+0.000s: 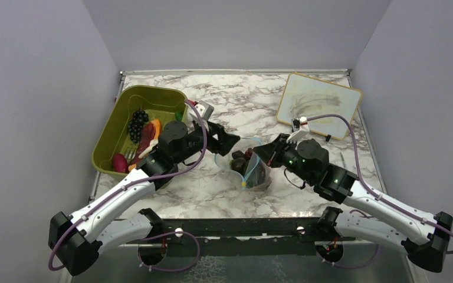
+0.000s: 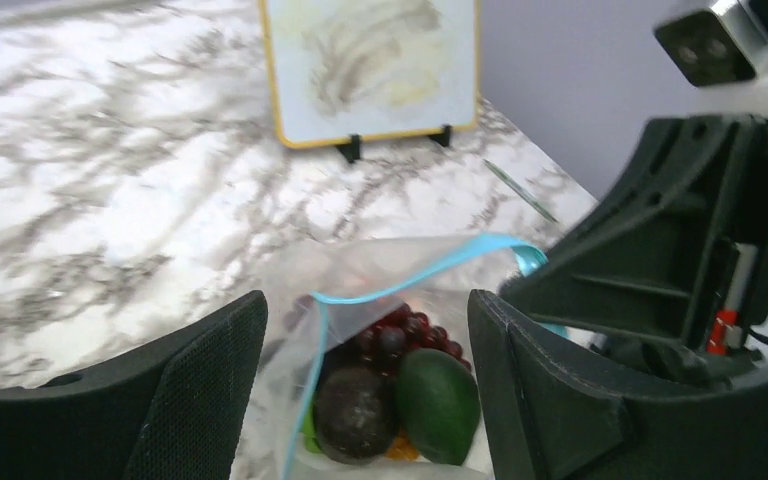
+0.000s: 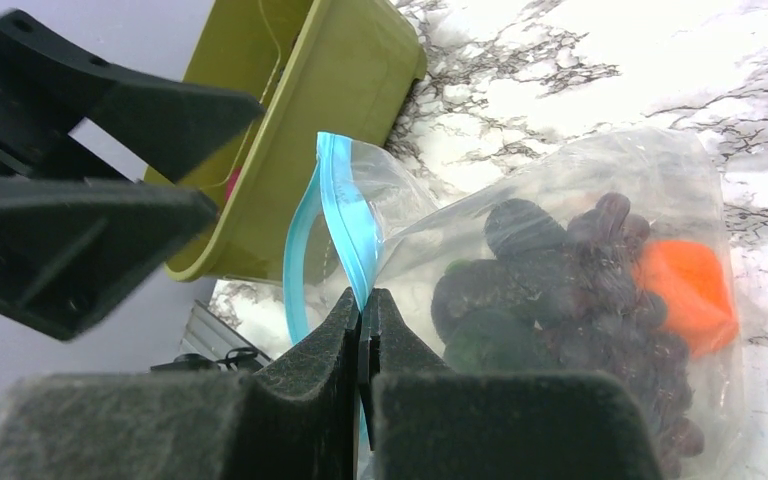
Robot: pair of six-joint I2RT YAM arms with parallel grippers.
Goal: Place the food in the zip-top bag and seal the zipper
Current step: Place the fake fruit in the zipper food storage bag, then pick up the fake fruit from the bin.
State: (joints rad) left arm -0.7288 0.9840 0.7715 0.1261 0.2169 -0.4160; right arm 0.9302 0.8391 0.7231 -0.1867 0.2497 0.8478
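The clear zip-top bag lies mid-table with its mouth held up and open. My right gripper is shut on the teal zipper, pinching it at the fingertips. Inside the bag are dark red grapes, a dark round piece, a green piece and an orange piece. My left gripper is open and empty just above the bag's mouth. More food sits in the olive tub: a purple grape bunch, red chunks and orange pieces.
A small yellow-framed whiteboard stands at the back right, also seen in the left wrist view. A thin green stick lies near it. The olive tub stands close to the left of the bag. Walls enclose the marble table.
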